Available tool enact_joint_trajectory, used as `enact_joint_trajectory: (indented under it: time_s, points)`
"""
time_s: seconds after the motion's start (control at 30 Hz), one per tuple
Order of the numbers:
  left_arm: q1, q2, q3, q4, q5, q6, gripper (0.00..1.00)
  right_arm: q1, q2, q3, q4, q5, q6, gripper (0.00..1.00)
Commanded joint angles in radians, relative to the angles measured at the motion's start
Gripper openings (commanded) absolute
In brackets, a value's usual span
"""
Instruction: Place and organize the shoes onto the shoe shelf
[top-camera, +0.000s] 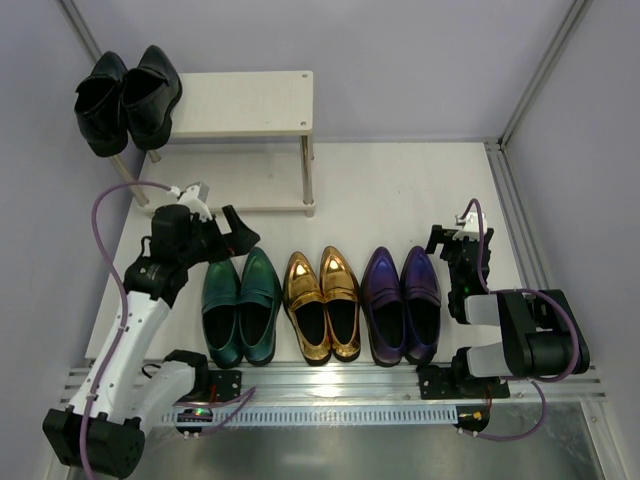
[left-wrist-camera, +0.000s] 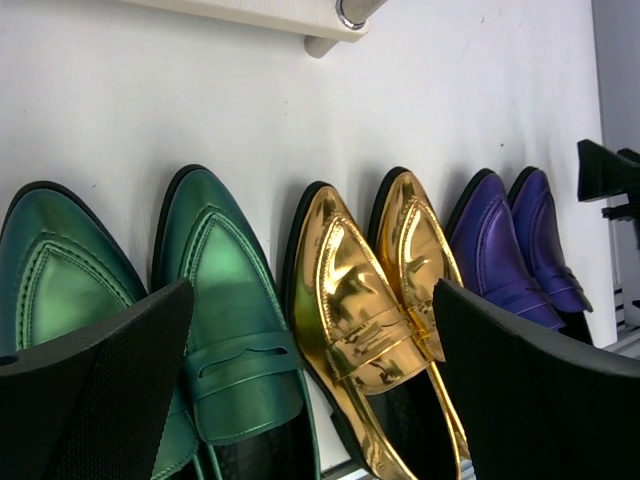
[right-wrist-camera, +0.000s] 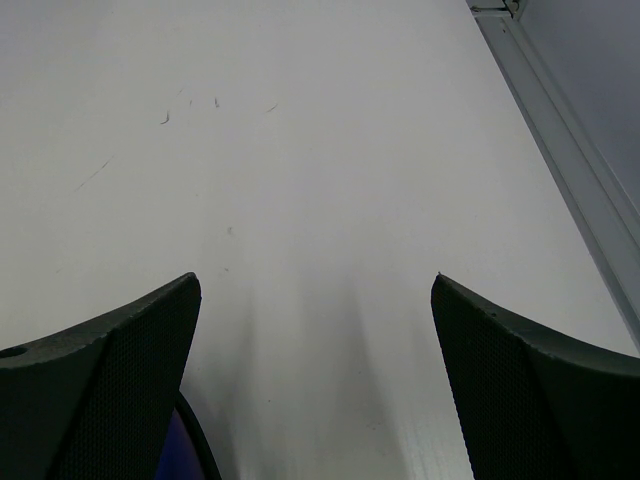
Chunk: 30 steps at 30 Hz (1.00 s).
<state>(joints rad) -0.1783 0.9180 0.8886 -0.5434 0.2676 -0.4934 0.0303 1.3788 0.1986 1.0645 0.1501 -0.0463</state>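
Three pairs on the table (top-camera: 400, 190), in a row along the near edge: green pair (top-camera: 240, 305), gold pair (top-camera: 323, 305), purple pair (top-camera: 402, 305). All have heels to the near edge and toes to the far edge, so every long axis runs near-to-far. Black pair (top-camera: 128, 100) already sits on the top board of the shoe shelf (top-camera: 250, 105), at its left end, in the far-left corner; the rest of that board is bare. Left gripper (top-camera: 228, 238) hangs just past the green toes on the shelf side, jaws spread wide and holding nothing. From its wrist camera the fingers frame the right green shoe and the left gold one. Left arm: base at the near-left corner, forearm slanting toward the far edge, wrist turned toward the right edge. Right gripper (top-camera: 452, 240) is low over bare table just right of the purple toes, jaws likewise spread and empty, arm folded at the near-right corner. Judgement: the left arm is nearer both green and the shelf, so green goes first.
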Motion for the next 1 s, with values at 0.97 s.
enact_joint_trajectory:
  time_s: [0.97]
  points:
    - [-0.613, 0.045, -0.123, 0.342, -0.804, -0.38, 1.0, -0.003, -0.012, 0.007, 0.051, -0.009, 0.014, 0.97]
